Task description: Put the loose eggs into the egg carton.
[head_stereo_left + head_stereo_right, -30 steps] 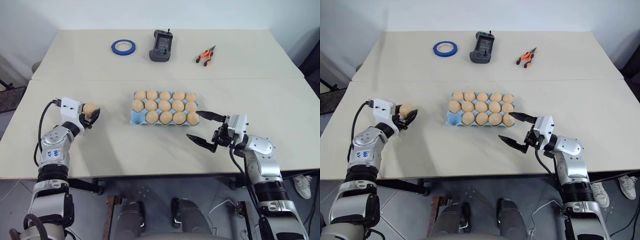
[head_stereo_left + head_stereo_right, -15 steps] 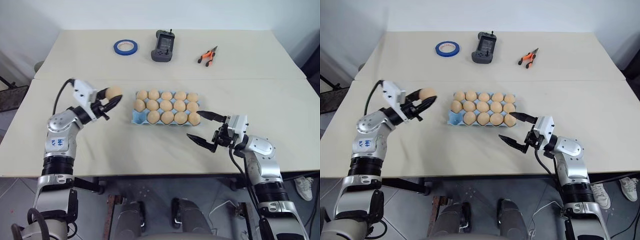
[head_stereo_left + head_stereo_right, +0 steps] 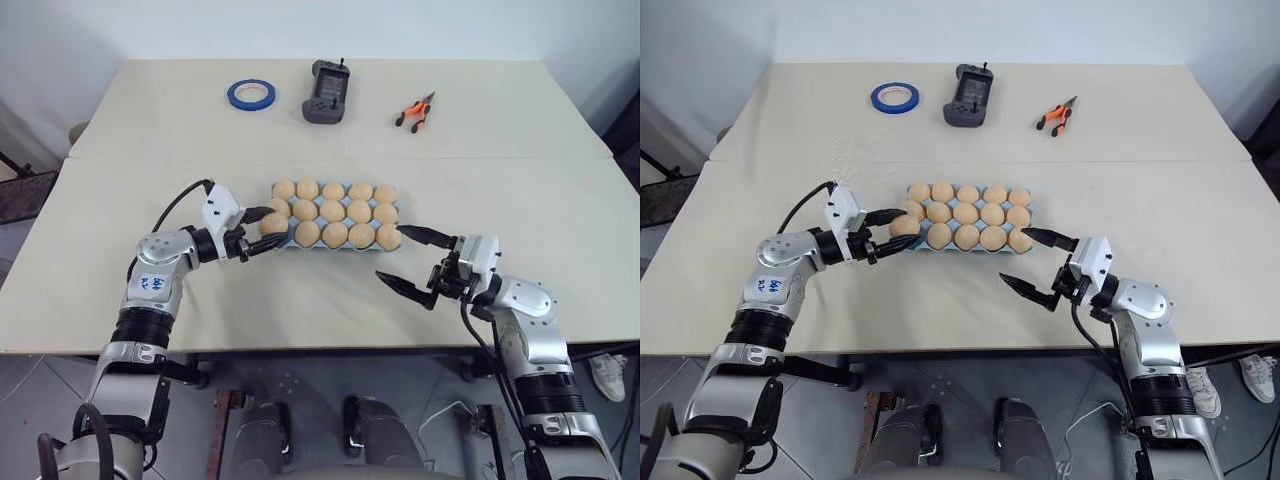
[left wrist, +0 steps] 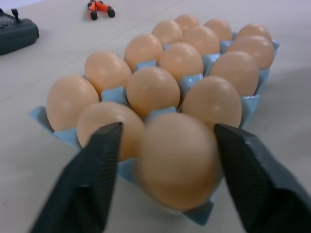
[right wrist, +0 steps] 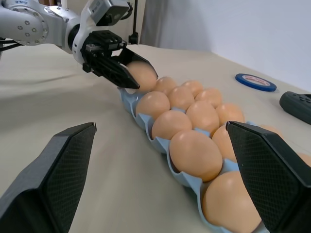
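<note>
Last egg (image 3: pixel 273 223) now is held just over the carton's (image 3: pixel 335 216) front-left cup, the other 14 filled. Left pincer (image 3: pixel 264 227) carried it in from the open desk (image 3: pixel 300 290); fingers still closed on it, not yet released. Right pincer (image 3: pixel 408 262) spread, idle near carton.

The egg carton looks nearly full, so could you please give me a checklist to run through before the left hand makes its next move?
1. Last egg is at the near left corner cup of the egg carton: ok.
2. That egg is fully seated in its cup: not yet.
3. Left hand is open around the egg, ready to back away: not yet.
4. The other fourteen cups each hold an egg: ok.
5. Right hand is open and empty: ok.
6. Right hand is clear of the carton's right end: cannot tell.
</note>
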You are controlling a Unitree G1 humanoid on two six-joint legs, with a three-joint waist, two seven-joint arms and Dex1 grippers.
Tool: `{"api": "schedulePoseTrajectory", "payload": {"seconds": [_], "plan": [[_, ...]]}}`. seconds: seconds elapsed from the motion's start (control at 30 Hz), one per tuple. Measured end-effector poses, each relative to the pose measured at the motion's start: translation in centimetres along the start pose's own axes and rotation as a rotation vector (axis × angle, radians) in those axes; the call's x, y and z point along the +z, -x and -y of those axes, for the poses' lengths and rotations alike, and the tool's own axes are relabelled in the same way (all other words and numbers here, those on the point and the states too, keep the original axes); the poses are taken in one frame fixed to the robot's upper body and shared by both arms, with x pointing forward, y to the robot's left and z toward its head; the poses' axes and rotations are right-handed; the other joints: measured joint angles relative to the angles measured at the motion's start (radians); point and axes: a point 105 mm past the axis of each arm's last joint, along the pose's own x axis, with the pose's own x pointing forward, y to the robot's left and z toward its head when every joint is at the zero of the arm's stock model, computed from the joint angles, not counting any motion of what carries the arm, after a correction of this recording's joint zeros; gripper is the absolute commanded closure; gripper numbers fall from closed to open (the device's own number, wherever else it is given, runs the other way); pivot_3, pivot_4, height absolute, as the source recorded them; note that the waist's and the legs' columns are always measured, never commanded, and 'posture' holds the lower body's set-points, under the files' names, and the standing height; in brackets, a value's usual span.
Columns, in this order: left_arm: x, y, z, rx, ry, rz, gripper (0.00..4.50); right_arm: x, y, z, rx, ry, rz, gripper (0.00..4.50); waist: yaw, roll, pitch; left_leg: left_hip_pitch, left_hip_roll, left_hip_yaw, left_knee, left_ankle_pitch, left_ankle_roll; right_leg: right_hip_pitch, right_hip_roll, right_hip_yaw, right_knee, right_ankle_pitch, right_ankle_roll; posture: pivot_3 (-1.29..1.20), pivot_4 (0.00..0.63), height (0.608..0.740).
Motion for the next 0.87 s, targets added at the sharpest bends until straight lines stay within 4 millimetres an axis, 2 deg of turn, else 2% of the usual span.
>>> {"api": "schedulePoseTrajectory", "payload": {"seconds": [0.03, 0.13, 0.2, 0.27, 0.4, 0.47, 0.57, 0.7, 0.87], "plan": [[0.2, 0.0, 0.0, -0.002, -0.013, 0.007, 0.01, 0.0, 0.0, 0.0, -0.003, 0.0, -0.001, 0.0, -0.001, 0.0, 0.0, 0.0, 0.0, 0.0, 0.0, 0.0, 0.0, 0.0, 0.0, 0.0, 0.0, 0.0, 0.0, 0.0, 0.15, 0.74], [0.5, 0.5, -0.3, 0.004, -0.043, 0.017, 0.01, 0.0, 0.0, 0.1, -0.007, 0.0, -0.001, 0.0, -0.003, 0.0, 0.0, 0.0, 0.001, 0.0, 0.0, 0.0, -0.001, 0.0, 0.001, 0.0, 0.0, 0.0, 0.0, 0.0, 0.15, 0.74], [0.7, 1.7, -0.9, 0.032, -0.059, 0.023, 0.01, 0.0, 0.0, 0.1, -0.007, 0.001, -0.002, 0.0, -0.006, 0.0, 0.0, 0.001, 0.001, 0.0, -0.001, 0.0, -0.001, 0.0, 0.001, 0.0, 0.0, 0.0, 0.0, 0.0, 0.15, 0.74], [0.7, 3.3, -1.5, 0.07, -0.068, 0.026, 0.01, 0.0, 0.1, 0.1, -0.009, 0.003, -0.005, 0.0, -0.007, 0.0, 0.0, 0.001, 0.001, 0.0, -0.001, 0.0, -0.001, 0.0, 0.001, 0.001, 0.0, 0.0, 0.0, 0.0, 0.15, 0.74], [0.1, 8.0, -1.9, 0.156, -0.093, -0.009, 0.01, -0.1, 0.7, 0.4, -0.019, 0.01, -0.023, 0.0, -0.006, 0.0, 0.0, 0.0, 0.001, -0.001, -0.002, -0.001, -0.002, 0.0, 0.0, 0.006, -0.001, 0.0, 0.0, 0.0, 0.15, 0.74], [-0.8, 10.6, -1.6, 0.197, -0.078, -0.045, 0.01, -0.1, 1.3, 0.8, -0.034, 0.014, -0.039, 0.0, -0.004, 0.0, 0.0, 0.0, 0.001, -0.001, -0.003, -0.003, -0.005, 0.0, -0.001, 0.009, -0.002, 0.0, 0.0, 0.0, 0.15, 0.74], [-2.1, 12.4, -0.2, 0.212, -0.055, -0.093, 0.01, -0.3, 1.4, 1.4, -0.05, 0.012, -0.048, 0.0, -0.004, 0.0, 0.0, 0.001, 0.0, -0.002, -0.003, -0.003, -0.005, 0.0, -0.002, 0.009, -0.003, 0.0, -0.001, 0.0, 0.15, 0.74], [-3.5, 13.1, 1.9, 0.185, -0.015, -0.144, 0.01, -0.6, 1.3, 3.0, -0.081, 0.014, -0.057, 0.0, -0.002, 0.0, 0.0, 0.0, 0.001, -0.002, -0.004, -0.003, -0.005, 0.0, -0.003, 0.009, -0.005, 0.0, -0.002, 0.0, 0.15, 0.74], [-1.8, 13.0, 1.6, 0.244, -0.039, -0.105, 0.01, -0.9, 1.3, 3.8, -0.102, 0.026, -0.066, 0.0, -0.004, 0.001, 0.0, 0.0, 0.001, -0.002, -0.007, -0.003, -0.005, 0.0, -0.003, 0.009, -0.007, 0.0, -0.003, 0.0, 0.15, 0.74]]}}
